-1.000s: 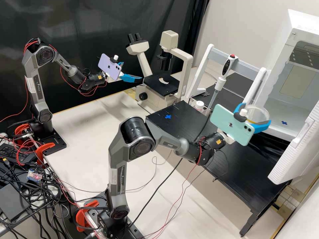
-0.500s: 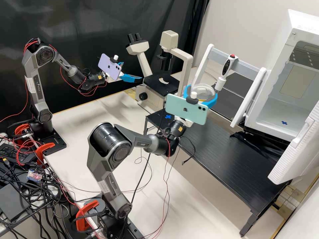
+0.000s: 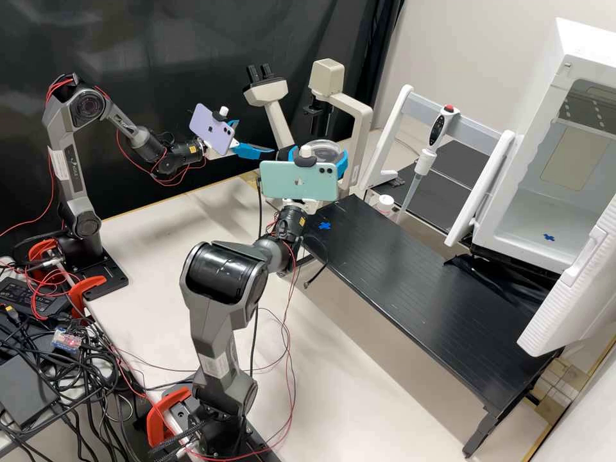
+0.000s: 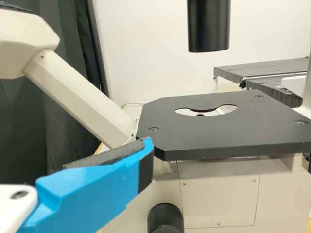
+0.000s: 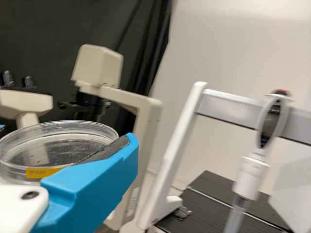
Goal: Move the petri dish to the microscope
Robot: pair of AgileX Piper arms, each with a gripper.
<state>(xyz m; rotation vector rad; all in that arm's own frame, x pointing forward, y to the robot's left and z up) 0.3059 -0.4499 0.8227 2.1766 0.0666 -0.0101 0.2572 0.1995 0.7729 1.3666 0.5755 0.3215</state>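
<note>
In the high view you have two tools: the left [image 3: 256, 138] spread open and empty, the right [image 3: 321, 154] closed around one petri dish [image 3: 328, 151] near one microscope [image 3: 362, 122]; one black surface [image 3: 436, 308], one dark curtain [image 3: 160, 45]. The left wrist view shows you one stage [image 4: 218, 136]; the right, one pipette [image 5: 250, 179].

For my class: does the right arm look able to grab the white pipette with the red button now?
Probably not: its gripper is closed on the clear round petri dish. It would likely have to set that down before taking the pipette.
</note>
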